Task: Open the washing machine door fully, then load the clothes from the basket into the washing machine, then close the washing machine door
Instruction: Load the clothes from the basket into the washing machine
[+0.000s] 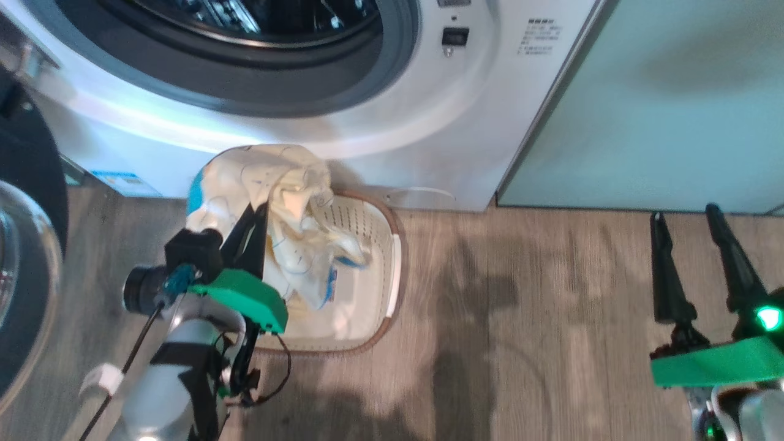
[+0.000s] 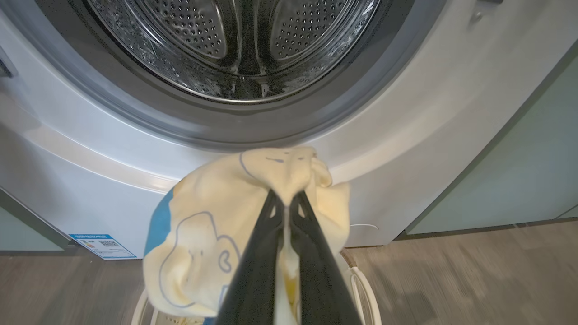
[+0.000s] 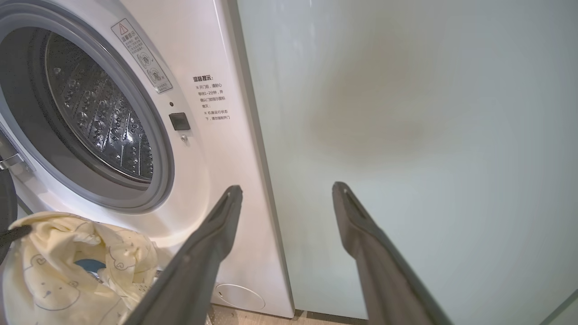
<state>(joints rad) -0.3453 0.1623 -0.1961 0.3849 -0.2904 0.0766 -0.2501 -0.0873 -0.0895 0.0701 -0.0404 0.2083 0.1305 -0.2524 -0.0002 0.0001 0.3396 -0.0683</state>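
Left gripper [image 2: 286, 201] clamps tight on a bunched fold of the clothes [image 2: 203, 234]. The pinch is high, so the pile lifts as one bundle, tail trailing into the middle of the basket [image 1: 358, 223]. Basket sits on the floor [image 1: 520, 318] just beside the washing machine [image 1: 392, 141] front, under the drum [image 2: 235, 45] mouth, so likely a short lift. Left arm angles forward, fingers aimed at the drum. Washing machine door [image 1: 24, 245] stands open at left. Right gripper [image 1: 684, 212] is wide, empty, parked well apart by the cabinet [image 1: 674, 92].

The clothes [image 1: 288, 184] are pale yellow with thin blue bear outlines and a bright blue patch. The basket [image 1: 360, 218] is cream with a brown rim. The washing machine [image 1: 478, 122] is white.
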